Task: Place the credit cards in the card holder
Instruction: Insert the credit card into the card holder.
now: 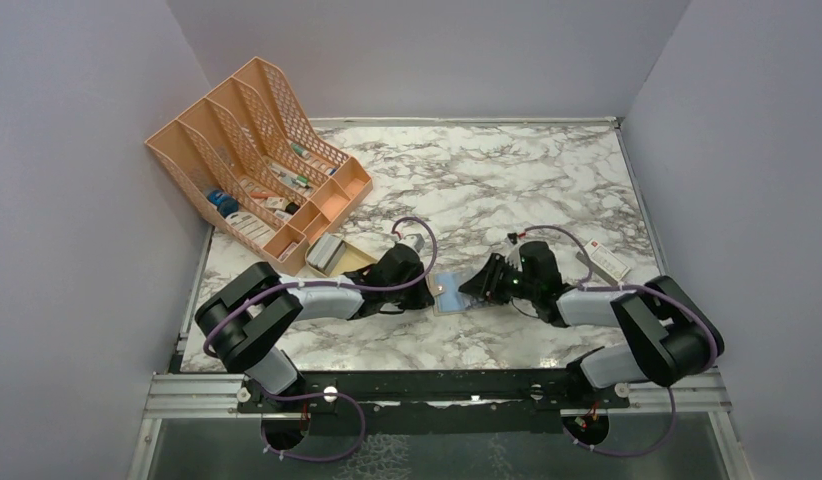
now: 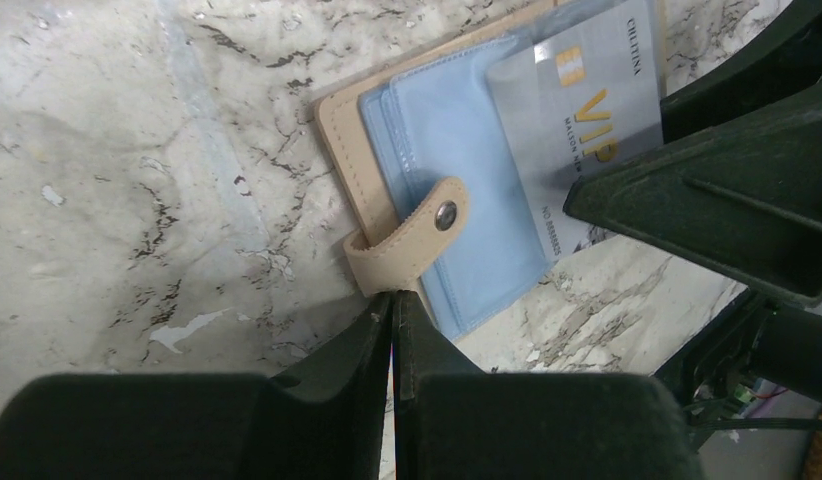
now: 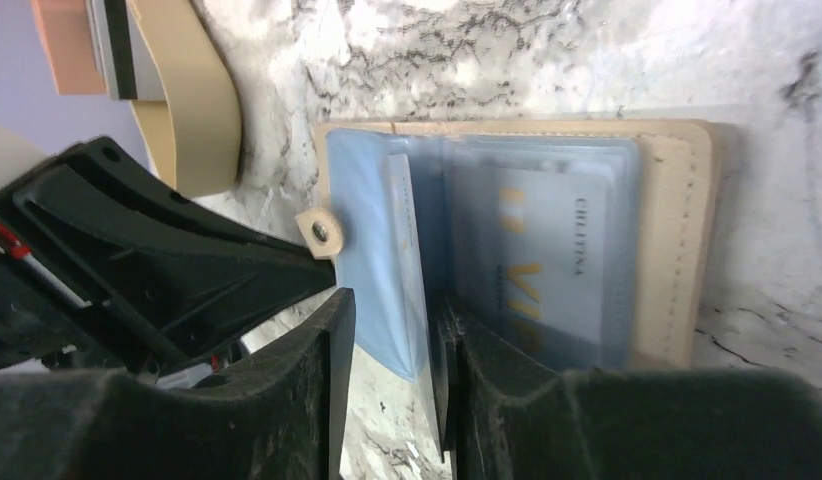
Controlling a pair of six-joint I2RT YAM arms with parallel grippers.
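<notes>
Your left end effector (image 1: 419, 286) and right end effector (image 1: 480, 284) meet from either side over the card holder (image 1: 449, 292). It lies open on the marbled surface (image 1: 507, 190), near the front edge and well apart from the orange file rack (image 1: 255, 160).

From the left wrist, you see the left fingers pressed together with only a thin slit between them. Their tips sit at the holder's near edge, just below the tan strap (image 2: 412, 238) with its metal snap. You cannot tell whether they pinch anything. The holder shows a tan stitched cover and pale blue inner pockets. A grey credit card (image 2: 587, 100) with a gold chip and gold "VIP" lettering stands over the far pocket, and the right end effector's dark body covers its corner.

From the right wrist, you see the right fingers standing apart, one on each side of a grey credit card standing on edge. Whether they touch it is unclear. Beyond the card, another VIP card sits behind a clear pocket window, and the cover lies flat on the surface.
</notes>
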